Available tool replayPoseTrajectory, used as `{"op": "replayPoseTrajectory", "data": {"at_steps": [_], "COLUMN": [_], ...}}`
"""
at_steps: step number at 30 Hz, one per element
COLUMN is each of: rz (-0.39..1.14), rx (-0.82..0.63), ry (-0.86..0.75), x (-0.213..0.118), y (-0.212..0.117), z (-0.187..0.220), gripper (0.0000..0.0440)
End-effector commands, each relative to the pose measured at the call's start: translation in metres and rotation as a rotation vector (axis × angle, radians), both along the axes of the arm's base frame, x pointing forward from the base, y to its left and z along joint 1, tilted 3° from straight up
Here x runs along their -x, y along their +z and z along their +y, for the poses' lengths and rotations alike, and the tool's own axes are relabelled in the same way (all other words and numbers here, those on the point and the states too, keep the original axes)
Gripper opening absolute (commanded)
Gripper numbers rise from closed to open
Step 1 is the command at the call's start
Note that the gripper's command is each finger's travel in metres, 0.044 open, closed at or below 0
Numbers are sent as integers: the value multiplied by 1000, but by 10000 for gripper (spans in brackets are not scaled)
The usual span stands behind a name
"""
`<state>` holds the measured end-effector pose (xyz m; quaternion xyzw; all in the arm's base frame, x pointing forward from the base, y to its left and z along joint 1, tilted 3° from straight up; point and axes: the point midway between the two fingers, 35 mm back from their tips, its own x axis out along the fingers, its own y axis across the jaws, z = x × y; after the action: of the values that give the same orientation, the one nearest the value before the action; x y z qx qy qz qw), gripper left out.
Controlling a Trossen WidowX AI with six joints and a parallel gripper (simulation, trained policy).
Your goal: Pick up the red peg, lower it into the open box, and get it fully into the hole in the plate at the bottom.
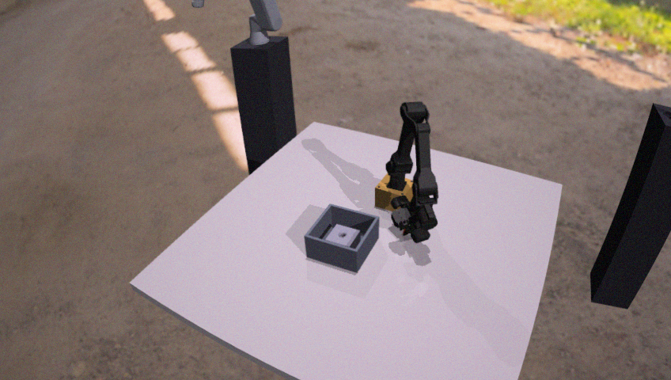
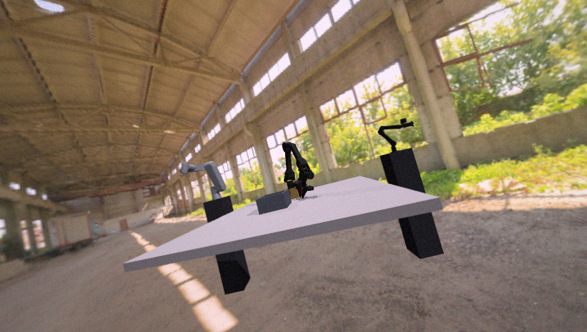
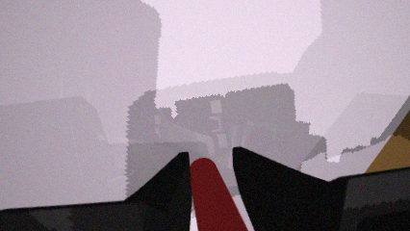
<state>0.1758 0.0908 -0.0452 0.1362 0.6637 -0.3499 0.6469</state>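
The red peg [image 3: 217, 202] is between the two black fingers of my gripper [image 3: 211, 159] [image 2: 302, 196], which is still open around it. In the wrist view the peg leans across the gap, its far end by the left finger, with a narrow strip showing on its right. The fingertips are low, close to the table top; whether the peg's end touches the table cannot be told. The open grey box [image 1: 331, 256] [image 2: 273, 203] stands beside my gripper, to its left in the top view. The pale plate [image 1: 350, 237] with its hole shows inside the box.
The orange-yellow base block [image 1: 384, 197] [image 3: 392, 156] of my arm stands close beside the gripper. The box walls rise around the plate. The white table [image 1: 225, 264] [image 2: 349, 218] ends at its front edge. Dark pedestals [image 1: 263, 103] [image 2: 408, 174] stand beyond the table.
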Motion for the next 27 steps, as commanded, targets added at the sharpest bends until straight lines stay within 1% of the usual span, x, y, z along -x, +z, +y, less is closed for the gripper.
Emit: {"op": "replayPoseTrajectory", "data": {"at_steps": [1,2,11,21,27], "rz": [43,50,-17,-73,-115], "rx": [20,24,77,121,139], "ry": [-10,-10,7,1,-30], "x": [6,6,-18,-40,-57], "y": [-4,-4,23,64,91], "z": [-3,-3,-12,-26,-36], "gripper": [6,0,0,0,0]}}
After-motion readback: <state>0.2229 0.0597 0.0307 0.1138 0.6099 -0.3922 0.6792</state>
